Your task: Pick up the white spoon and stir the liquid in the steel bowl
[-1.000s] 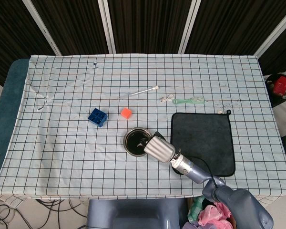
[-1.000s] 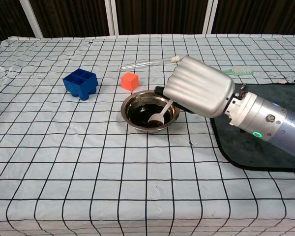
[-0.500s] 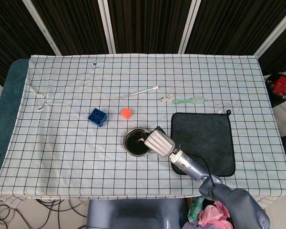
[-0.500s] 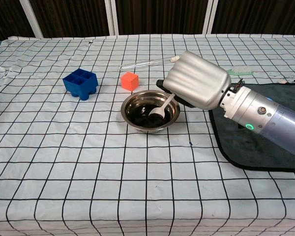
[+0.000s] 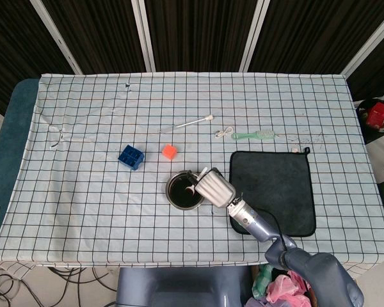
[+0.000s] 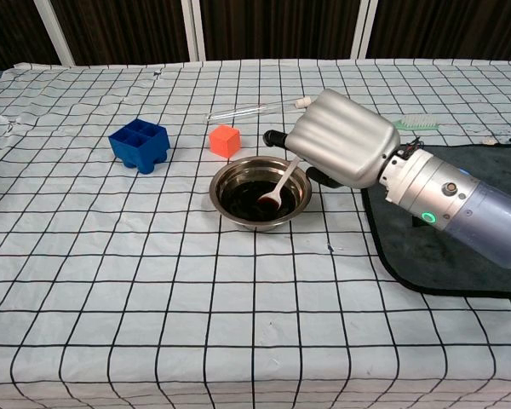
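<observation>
Since a moment ago the right hand (image 6: 339,138) has swung back a little toward the far side of the bowl (image 6: 260,193), and the spoon (image 6: 278,186) now leans more steeply, its tip sitting nearer the middle of the dark liquid (image 6: 249,197). The right hand is clamped on the white spoon's handle, silver back facing the chest camera, with a dark fingertip (image 6: 273,136) poking out past the bowl's far rim. From the head view the hand (image 5: 215,188) hangs over the bowl's right edge and the spoon (image 5: 192,187) angles down into the bowl (image 5: 181,191). The steel bowl sits on the checked cloth of the desk (image 6: 153,281), just left of the dark mat (image 6: 426,273) over which the forearm lies. Beyond the bowl sits an orange cube (image 6: 225,140), with a blue tray (image 6: 140,144) further left. Near the back lie a thin swab-like stick (image 5: 187,123) and a green comb (image 5: 256,135), well apart from the bowl. The left hand does not show in either view.
</observation>
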Motion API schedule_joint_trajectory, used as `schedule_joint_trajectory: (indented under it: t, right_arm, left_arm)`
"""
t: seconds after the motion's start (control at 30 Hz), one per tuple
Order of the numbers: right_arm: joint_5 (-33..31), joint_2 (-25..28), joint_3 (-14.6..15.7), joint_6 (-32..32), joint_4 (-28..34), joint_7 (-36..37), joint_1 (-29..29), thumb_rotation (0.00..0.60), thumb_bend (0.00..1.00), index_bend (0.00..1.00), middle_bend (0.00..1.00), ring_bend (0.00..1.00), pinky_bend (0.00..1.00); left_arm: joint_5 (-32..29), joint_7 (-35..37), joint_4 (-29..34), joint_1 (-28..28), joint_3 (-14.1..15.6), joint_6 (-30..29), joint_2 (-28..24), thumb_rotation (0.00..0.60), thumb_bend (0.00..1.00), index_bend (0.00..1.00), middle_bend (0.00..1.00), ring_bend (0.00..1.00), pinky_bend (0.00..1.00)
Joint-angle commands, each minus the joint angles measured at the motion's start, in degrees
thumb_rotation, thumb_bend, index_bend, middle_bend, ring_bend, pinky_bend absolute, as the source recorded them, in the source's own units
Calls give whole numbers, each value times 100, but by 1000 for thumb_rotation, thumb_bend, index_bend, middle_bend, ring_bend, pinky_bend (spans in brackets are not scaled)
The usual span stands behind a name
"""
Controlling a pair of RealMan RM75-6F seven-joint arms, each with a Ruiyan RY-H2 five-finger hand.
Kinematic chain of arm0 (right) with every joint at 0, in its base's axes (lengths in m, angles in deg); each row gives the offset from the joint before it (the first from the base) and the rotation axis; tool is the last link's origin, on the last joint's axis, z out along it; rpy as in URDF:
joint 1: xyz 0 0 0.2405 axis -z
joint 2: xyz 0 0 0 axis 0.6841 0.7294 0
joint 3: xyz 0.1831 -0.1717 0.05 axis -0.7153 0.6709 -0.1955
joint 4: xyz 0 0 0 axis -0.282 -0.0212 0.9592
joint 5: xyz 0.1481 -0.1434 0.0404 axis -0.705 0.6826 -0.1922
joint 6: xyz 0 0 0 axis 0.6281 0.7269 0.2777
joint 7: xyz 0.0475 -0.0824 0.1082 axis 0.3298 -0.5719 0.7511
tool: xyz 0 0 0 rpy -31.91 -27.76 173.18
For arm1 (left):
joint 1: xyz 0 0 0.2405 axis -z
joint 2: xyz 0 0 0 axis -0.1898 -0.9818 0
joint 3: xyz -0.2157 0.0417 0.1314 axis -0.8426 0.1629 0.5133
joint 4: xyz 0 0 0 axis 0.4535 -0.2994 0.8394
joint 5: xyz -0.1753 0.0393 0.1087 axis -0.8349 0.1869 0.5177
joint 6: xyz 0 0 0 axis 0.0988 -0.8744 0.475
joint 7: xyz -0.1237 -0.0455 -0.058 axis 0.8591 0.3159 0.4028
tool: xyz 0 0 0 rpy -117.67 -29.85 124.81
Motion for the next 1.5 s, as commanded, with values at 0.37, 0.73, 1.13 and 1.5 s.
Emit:
schedule_joint_trajectory:
  t: [0.37, 0.73, 1.13, 1.5]
  right_arm:
    - [-487, 562, -554, 56, 814, -176, 47, 600, 292, 213, 813, 994, 999]
    - [-2593, 2757, -1506, 1511, 3348, 161, 723, 600, 291, 114, 413, 534, 583]
    - [-3850, 5535, -1496, 1793, 5822, 455, 1934, 600, 255, 64, 289, 359, 431]
    - [-2515, 5787, -581, 304, 6840, 608, 3179, 600, 254, 62, 207, 300, 345]
  left_arm:
    - [26, -9, -4, 19, 25, 44, 6, 600, 220, 100, 13, 0, 20]
    - [183, 24, 47, 12, 102, 24, -11, 600, 220, 100, 13, 0, 20]
    - [337, 39, 48, 36, 186, 62, -12, 600, 220, 100, 13, 0, 19]
    - [518, 168, 55, 35, 269, 62, -61, 600, 220, 100, 13, 0, 19]
